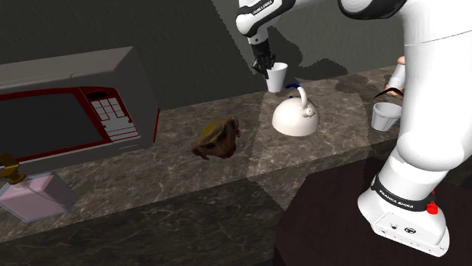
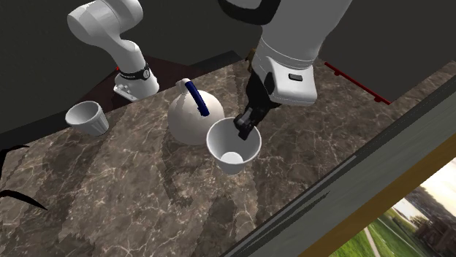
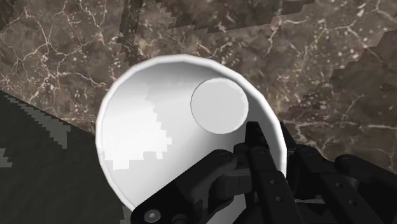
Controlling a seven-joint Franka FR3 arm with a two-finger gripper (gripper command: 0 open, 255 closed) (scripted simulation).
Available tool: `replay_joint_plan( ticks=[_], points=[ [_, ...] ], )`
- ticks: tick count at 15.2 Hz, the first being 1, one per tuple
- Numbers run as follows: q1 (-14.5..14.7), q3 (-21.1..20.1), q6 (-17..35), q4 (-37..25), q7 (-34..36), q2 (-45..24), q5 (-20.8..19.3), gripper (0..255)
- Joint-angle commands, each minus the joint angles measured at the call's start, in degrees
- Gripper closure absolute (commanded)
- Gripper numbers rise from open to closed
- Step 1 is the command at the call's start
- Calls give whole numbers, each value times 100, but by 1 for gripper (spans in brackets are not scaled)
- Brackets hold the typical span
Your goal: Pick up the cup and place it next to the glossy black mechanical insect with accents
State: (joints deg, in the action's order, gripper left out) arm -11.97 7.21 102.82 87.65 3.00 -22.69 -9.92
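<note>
A white cup (image 1: 277,77) hangs tilted above the dark marble counter (image 1: 333,151), with my gripper (image 1: 262,66) shut on its rim. In the second exterior view the cup (image 2: 234,146) is just in front of the kettle, with the gripper (image 2: 245,130) at its upper rim. The wrist view looks into the cup (image 3: 165,140); my gripper (image 3: 270,146) has one finger inside the wall and one outside. The black insect's thin legs (image 1: 387,92) show at the shoulder view's right, partly hidden by the arm, and the legs (image 2: 14,175) also appear at the second exterior view's left edge.
A white kettle (image 1: 295,117) with a blue handle stands close below the cup. A second white cup (image 1: 386,115) sits near the insect. A brown lump (image 1: 217,140), a red-trimmed microwave (image 1: 76,106) and a pink bottle (image 1: 34,196) lie further along the counter.
</note>
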Motion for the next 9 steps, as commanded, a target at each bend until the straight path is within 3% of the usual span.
replay_joint_plan(
  ticks=[1,9],
  points=[
    [2,2,-125,-95,-22,31,1,255],
    [7,7,-699,-617,-124,92,11,255]
  ],
)
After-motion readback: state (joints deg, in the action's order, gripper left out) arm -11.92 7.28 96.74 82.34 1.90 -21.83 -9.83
